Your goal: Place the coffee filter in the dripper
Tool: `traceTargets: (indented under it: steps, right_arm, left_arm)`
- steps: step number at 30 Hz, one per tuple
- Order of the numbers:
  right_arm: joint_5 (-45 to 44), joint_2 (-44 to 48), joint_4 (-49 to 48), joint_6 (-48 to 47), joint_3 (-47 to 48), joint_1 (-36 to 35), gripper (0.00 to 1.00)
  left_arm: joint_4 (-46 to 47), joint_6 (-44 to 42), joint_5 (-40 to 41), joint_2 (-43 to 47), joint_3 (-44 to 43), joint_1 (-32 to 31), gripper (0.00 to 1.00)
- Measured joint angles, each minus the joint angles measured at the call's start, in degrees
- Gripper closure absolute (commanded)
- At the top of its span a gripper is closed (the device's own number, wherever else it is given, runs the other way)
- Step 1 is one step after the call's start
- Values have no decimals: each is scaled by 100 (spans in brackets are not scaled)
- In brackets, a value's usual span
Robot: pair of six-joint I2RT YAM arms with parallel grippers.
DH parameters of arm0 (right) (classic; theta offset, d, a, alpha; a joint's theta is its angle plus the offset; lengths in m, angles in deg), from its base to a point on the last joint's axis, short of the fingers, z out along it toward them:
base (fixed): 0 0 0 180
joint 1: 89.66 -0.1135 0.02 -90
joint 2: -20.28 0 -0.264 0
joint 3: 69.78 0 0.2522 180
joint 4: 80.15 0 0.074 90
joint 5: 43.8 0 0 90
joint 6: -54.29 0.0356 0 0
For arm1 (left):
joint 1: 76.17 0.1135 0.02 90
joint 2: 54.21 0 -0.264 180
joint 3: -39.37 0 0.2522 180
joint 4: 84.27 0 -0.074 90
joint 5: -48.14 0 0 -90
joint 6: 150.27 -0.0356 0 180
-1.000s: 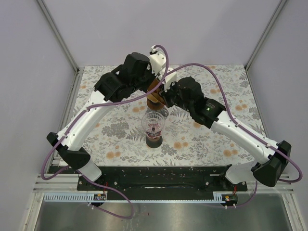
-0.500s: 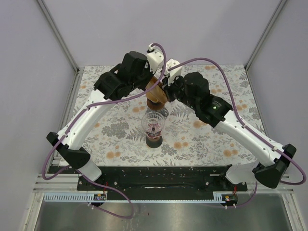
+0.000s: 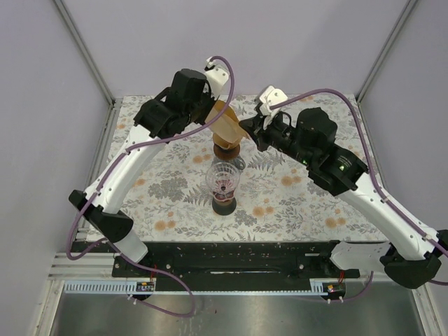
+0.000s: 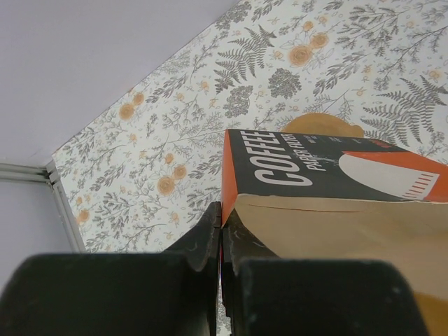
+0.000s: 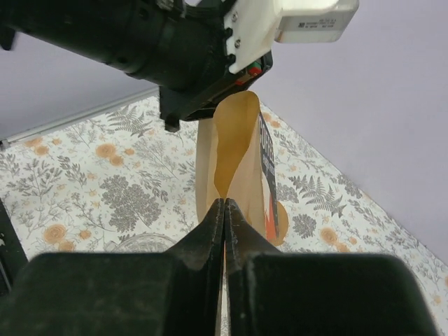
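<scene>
Tan paper filter pack point(image 5: 241, 175), glass dripper point(image 3: 224, 180)

Headcount in the cell
Two arms, the left arm point(image 3: 133, 164) and the right arm point(image 3: 364, 196), each carrying one tool: left tool point(image 4: 221, 227), right tool point(image 5: 225, 206). Two purple cables: left cable point(image 3: 69, 238), right cable point(image 3: 318, 90). One filter packet point(image 4: 329, 168). One glass dripper point(image 3: 223, 178). One round wooden piece point(image 4: 318, 124). One floral worktop point(image 3: 315, 203).
</scene>
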Motion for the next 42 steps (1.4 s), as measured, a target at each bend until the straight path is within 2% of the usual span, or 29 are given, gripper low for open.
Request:
traceTargets:
  steps: [13,20,27,33,40,42]
  right_arm:
    - [654,455,-245,210,44,0,100]
    - [699,409,-240,245,44,0,100]
    - [695,118,-282,243,-66,0,100]
    - [706,-7,-275,238,-254,0,100]
    - [894,-111,-273,201,-271,0,100]
    - [953,-168,-269,201,-271,0,100]
  left_arm:
    - [44,24,-109,-118,-610,1163,100]
    - [127,437,-778,240,275,2483,100]
    - [476,1156,-1397,96,1578,3226,100]
    - [874,1692,-1685,-649,2186,3624,100]
    - [1073,1891,-1698,-1307,2459,3644,99]
    - [1165,1884,-1672,-1375,2461,3635,88]
